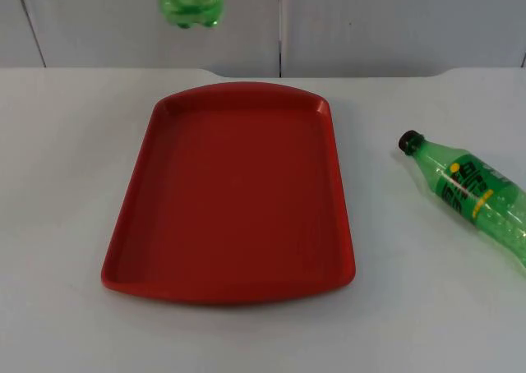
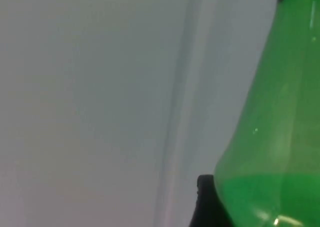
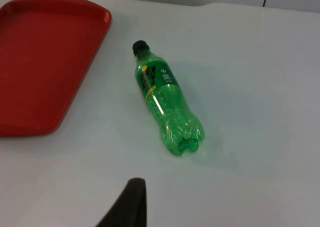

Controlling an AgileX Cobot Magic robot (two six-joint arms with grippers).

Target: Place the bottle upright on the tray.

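A plain robot test station, like a lab: a bare white desk (image 1: pixel 74 225) ends at a grey panelled partition wall (image 1: pixel 370 20). On the desk, a red plastic tray (image 1: pixel 230 200) and a green bottle (image 1: pixel 472 192) look like staged props.

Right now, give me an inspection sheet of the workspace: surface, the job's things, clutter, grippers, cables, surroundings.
Surface: white table, nothing spilled.
Tray: red tray lies flat mid-table, nothing on it.
Lying bottle: green bottle on its side on the table, apart from the tray on the right arm's side, black cap toward the tray.
Held bottle: second green bottle up in the air above the tray's far end, base downward.
Clutter: nothing seen.
Left gripper: left gripper up high, a fingertip against the held bottle.
Right gripper: right gripper above the table, near the lying bottle, not touching it.
Cables: nothing seen.
Surroundings: grey partition wall behind the table.
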